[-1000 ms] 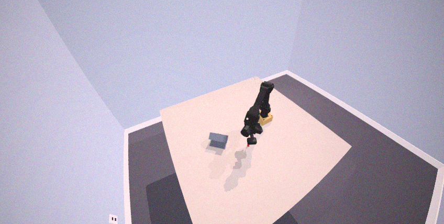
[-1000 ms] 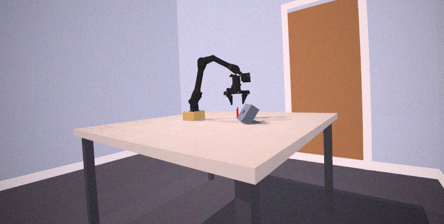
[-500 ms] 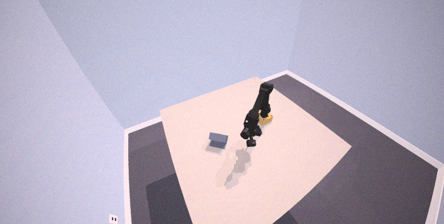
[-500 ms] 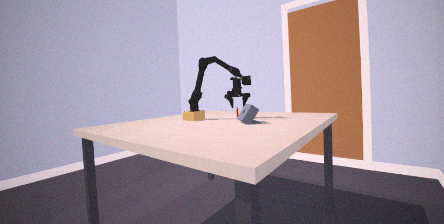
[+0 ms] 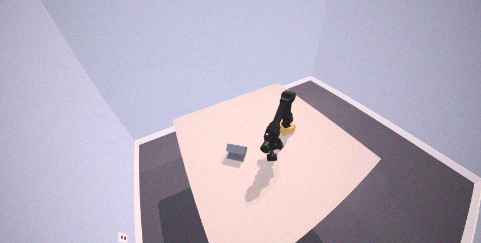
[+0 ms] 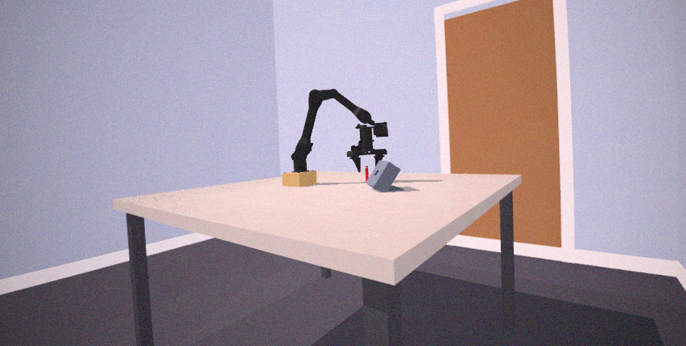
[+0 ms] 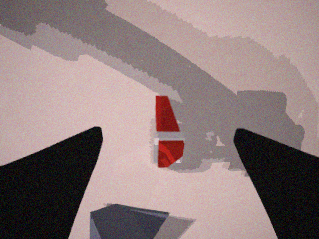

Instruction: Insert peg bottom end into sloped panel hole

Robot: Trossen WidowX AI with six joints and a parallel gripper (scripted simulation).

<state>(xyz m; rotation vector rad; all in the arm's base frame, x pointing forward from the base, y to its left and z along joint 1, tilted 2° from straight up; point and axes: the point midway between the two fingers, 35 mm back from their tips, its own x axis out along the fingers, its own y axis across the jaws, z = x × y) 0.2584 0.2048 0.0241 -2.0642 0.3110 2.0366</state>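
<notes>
A red peg point(image 6: 366, 174) point(image 7: 165, 117) with a pale band stands upright on the table; the top view shows at most a speck of red beside the gripper body. The blue-grey sloped panel point(image 5: 236, 149) point(image 6: 387, 177) point(image 7: 131, 222) stands tilted near it, with a small dark hole point(image 6: 376, 172) in its face in the exterior view. The hole is not visible in the wrist view. My gripper point(image 6: 369, 166) point(image 7: 170, 134) is open and empty, pointing down above the peg. In the wrist view the peg appears between the spread fingertips, roughly centred. One fingertip is partly hidden behind the panel in the exterior view.
The arm's yellow base block point(image 5: 287, 129) point(image 6: 298, 179) sits on the table point(image 5: 313, 159) point(image 6: 289, 217). The panel is close to the gripper's side and shows at the bottom of the wrist view. Arm shadows cross the table around the peg.
</notes>
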